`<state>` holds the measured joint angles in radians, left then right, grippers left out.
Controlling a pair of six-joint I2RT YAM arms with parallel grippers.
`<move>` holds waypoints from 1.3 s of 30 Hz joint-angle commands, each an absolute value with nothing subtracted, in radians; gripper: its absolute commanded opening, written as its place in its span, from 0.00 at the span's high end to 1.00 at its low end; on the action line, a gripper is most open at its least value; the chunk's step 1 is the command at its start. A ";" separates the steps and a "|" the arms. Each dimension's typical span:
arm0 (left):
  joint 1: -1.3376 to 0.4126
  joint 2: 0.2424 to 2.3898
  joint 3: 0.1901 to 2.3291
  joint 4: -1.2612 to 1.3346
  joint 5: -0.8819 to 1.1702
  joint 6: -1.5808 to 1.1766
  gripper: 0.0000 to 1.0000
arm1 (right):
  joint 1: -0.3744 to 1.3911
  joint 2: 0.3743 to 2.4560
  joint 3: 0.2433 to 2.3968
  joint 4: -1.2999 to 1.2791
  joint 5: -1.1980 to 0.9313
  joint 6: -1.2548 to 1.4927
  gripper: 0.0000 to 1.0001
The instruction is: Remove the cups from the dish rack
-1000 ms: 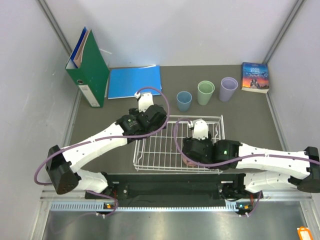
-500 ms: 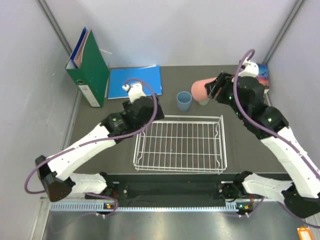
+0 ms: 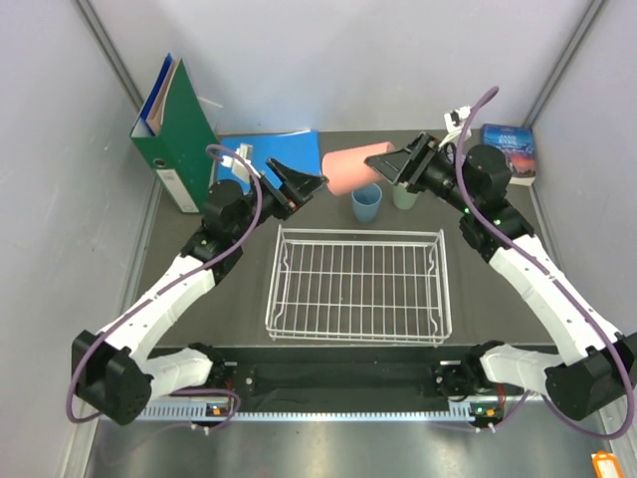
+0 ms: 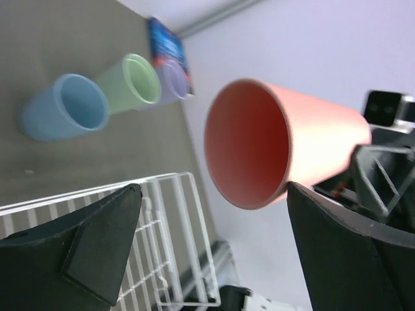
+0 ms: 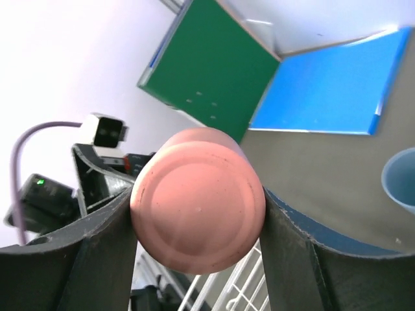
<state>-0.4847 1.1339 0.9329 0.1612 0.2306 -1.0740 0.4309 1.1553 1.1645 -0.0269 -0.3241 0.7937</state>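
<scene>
My right gripper [image 3: 383,164] is shut on the salmon pink cup [image 3: 346,171] and holds it on its side in the air behind the dish rack [image 3: 356,232]. The right wrist view shows the cup's base [image 5: 198,197] clamped between the fingers [image 5: 97,253]. My left gripper [image 3: 302,184] is open and faces the cup's mouth [image 4: 249,146], just short of it. The white wire rack [image 4: 170,214] holds no cups. The dusty blue cup [image 3: 366,202] [image 4: 65,107], the sage green cup [image 4: 133,79] and the lavender cup [image 4: 170,79] stand upright behind the rack. My right arm hides the lavender cup in the top view.
A green binder [image 3: 177,134] stands at the back left with a blue folder [image 3: 267,159] flat beside it. A book [image 3: 508,151] lies at the back right. Pale walls close in the table on three sides.
My right gripper lifted the salmon cup out of the rack, carried it to the back, then swung it leftward on its side. My left gripper pulled back from the rack and turned to face the cup.
</scene>
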 commanded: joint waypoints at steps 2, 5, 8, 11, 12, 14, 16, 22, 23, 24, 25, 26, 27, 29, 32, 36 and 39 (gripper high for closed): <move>-0.468 1.152 0.925 0.457 0.437 -1.181 0.02 | 0.416 1.175 1.164 0.221 -0.459 0.890 1.00; -0.466 1.163 0.928 0.489 0.437 -1.193 0.03 | 0.416 1.195 1.164 0.236 -0.468 0.894 1.00; -0.460 1.158 0.939 0.491 0.430 -1.189 0.03 | 0.416 1.213 1.164 0.244 -0.475 0.896 1.00; -0.453 1.160 0.946 0.492 0.429 -1.184 0.03 | 0.416 1.235 1.157 0.268 -0.486 0.903 1.00; -0.453 1.164 0.953 0.498 0.442 -1.186 0.03 | 0.416 1.242 1.149 0.278 -0.491 0.916 1.00; -0.451 1.178 0.954 0.532 0.456 -1.198 0.04 | 0.416 1.267 1.143 0.314 -0.511 0.933 1.00; -0.451 1.190 0.950 0.586 0.477 -1.223 0.06 | 0.416 1.295 1.135 0.343 -0.528 0.962 1.00; -0.453 1.253 0.933 0.716 0.551 -1.296 0.16 | 0.434 1.364 1.127 0.428 -0.589 1.014 1.00; -0.453 1.273 0.925 0.768 0.558 -1.322 0.25 | 0.437 1.373 1.134 0.436 -0.597 1.022 1.00; -0.453 1.282 0.922 0.790 0.566 -1.334 0.31 | 0.445 1.382 1.140 0.442 -0.606 1.026 1.00; -0.453 1.293 0.922 0.801 0.578 -1.341 0.37 | 0.451 1.394 1.144 0.442 -0.615 1.025 1.00; -0.453 1.305 0.925 0.805 0.581 -1.342 0.42 | 0.454 1.399 1.150 0.440 -0.615 1.025 1.00; -0.453 1.313 0.927 0.807 0.586 -1.341 0.53 | 0.456 1.401 1.152 0.439 -0.620 1.022 1.00; -0.449 1.316 0.939 0.796 0.597 -1.332 0.64 | 0.454 1.396 1.163 0.419 -0.621 1.009 1.00; -0.443 1.315 0.968 0.729 0.607 -1.278 1.00 | 0.454 1.385 1.205 0.325 -0.606 0.925 1.00; -0.419 1.299 1.020 0.559 0.594 -1.189 1.00 | 0.451 1.365 1.287 0.155 -0.534 0.821 0.56; -0.407 1.311 1.144 0.228 0.525 -1.031 1.00 | 0.449 1.355 1.425 -0.113 -0.338 0.694 0.30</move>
<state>-0.4213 1.3174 1.0077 0.6384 0.5720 -1.2671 0.4431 1.3960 1.2488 0.1757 -0.5865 1.0180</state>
